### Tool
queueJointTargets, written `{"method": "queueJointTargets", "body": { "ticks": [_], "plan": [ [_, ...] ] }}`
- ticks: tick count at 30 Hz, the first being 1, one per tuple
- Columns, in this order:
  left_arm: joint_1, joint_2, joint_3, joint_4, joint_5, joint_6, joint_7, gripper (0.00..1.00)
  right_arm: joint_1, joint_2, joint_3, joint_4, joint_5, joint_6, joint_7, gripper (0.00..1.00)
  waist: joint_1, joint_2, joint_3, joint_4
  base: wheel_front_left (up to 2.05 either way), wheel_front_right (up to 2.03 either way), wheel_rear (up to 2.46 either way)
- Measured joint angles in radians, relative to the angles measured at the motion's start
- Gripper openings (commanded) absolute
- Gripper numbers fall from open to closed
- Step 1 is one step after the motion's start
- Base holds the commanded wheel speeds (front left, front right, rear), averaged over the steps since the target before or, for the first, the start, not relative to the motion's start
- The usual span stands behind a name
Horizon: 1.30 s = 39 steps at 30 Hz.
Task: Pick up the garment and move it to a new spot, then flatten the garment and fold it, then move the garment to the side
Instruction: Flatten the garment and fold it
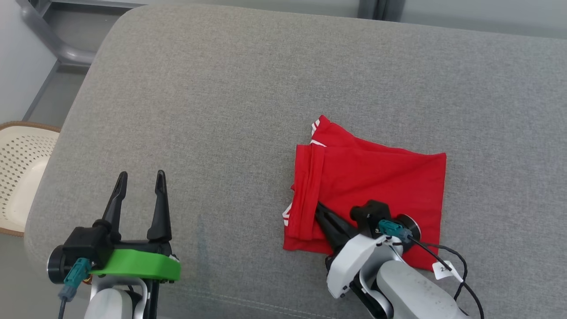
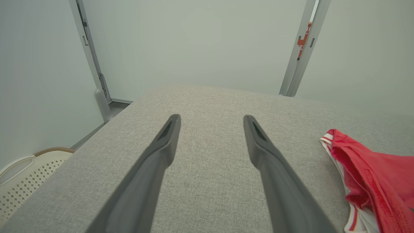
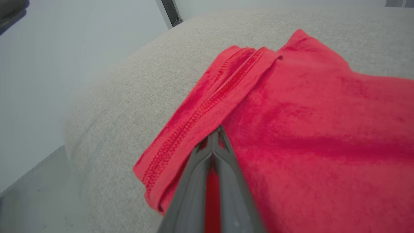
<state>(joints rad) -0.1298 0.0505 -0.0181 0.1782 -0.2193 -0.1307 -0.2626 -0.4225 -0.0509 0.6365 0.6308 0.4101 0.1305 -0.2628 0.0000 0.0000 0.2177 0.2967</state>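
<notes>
The red garment (image 1: 376,186) lies folded into a rough rectangle on the grey cushion (image 1: 212,102), right of centre, with white trim showing at its left corners. My right gripper (image 1: 320,206) is shut, its fingers lying on the garment's near left part. In the right wrist view the gripper's tips (image 3: 218,129) meet right at the edge of the stitched hem fold of the garment (image 3: 307,129); I cannot tell whether cloth is pinched. My left gripper (image 1: 141,175) stands open over bare cushion at the near left, well apart from the garment (image 2: 381,174).
A cream perforated basket (image 1: 17,168) sits off the cushion's left edge, also low left in the left wrist view as the basket (image 2: 26,174). A grey metal frame (image 1: 53,44) stands behind the far left corner. Bare cushion stretches left and beyond the garment.
</notes>
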Motion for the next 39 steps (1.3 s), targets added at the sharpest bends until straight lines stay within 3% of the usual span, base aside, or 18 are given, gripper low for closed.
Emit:
{"method": "queueJointTargets", "body": {
  "ticks": [3, 12, 21, 27, 28, 29, 30, 31, 39],
  "plan": [
    [0.002, 0.000, 0.009, -0.001, 0.000, 0.000, 0.000, 1.00, -0.003, 0.005, -0.013, -0.005, 0.000, 0.000, 0.000, 0.00, 0.0000, 0.0000, -0.004, -0.012, 0.00, 0.00, 0.00],
    [0.018, 0.000, 0.041, -0.010, 0.021, 0.000, 0.000, 1.00, 0.023, -0.037, -0.224, -0.067, -0.089, 0.000, 0.000, 0.00, 0.0000, 0.0000, -0.026, -0.088, 0.00, 0.00, 0.00],
    [0.040, -0.001, 0.081, -0.014, 0.047, 0.000, 0.000, 1.00, 0.129, -0.110, -0.434, -0.232, -0.146, 0.000, 0.000, 0.00, 0.0000, 0.0000, -0.060, -0.196, 0.00, 0.00, 0.00],
    [0.069, -0.001, 0.101, -0.017, 0.055, 0.000, 0.000, 1.00, 0.211, -0.115, -0.489, -0.330, -0.168, 0.000, 0.000, 0.00, 0.0000, 0.0000, -0.089, -0.264, 0.00, 0.00, 0.00],
    [0.074, -0.001, 0.105, -0.017, 0.055, 0.000, 0.000, 1.00, 0.226, -0.116, -0.491, -0.346, -0.170, 0.000, 0.000, 0.12, 0.0000, 0.0000, -0.096, -0.274, 0.00, 0.00, 0.00],
    [0.076, -0.001, 0.107, -0.017, 0.056, 0.000, 0.000, 1.00, 0.239, -0.116, -0.493, -0.360, -0.173, 0.000, 0.000, 0.36, 0.0000, 0.0000, -0.101, -0.281, 0.00, 0.00, 0.00],
    [0.080, -0.001, 0.109, -0.017, 0.056, 0.000, 0.000, 1.00, 0.256, -0.116, -0.497, -0.379, -0.175, 0.000, 0.000, 0.75, 0.0000, 0.0000, -0.110, -0.288, 0.00, 0.00, 0.00],
    [0.085, 0.000, 0.110, -0.017, 0.056, 0.000, 0.000, 1.00, 0.270, -0.114, -0.503, -0.392, -0.175, 0.000, 0.000, 1.00, 0.0000, 0.0000, -0.118, -0.295, 0.00, 0.00, 0.00],
    [0.122, 0.005, 0.126, -0.030, 0.068, 0.000, 0.000, 1.00, 0.358, -0.106, -0.538, -0.478, -0.180, 0.000, 0.000, 1.00, 0.0000, 0.0000, -0.169, -0.325, 0.00, 0.00, 0.00]
  ]
}}
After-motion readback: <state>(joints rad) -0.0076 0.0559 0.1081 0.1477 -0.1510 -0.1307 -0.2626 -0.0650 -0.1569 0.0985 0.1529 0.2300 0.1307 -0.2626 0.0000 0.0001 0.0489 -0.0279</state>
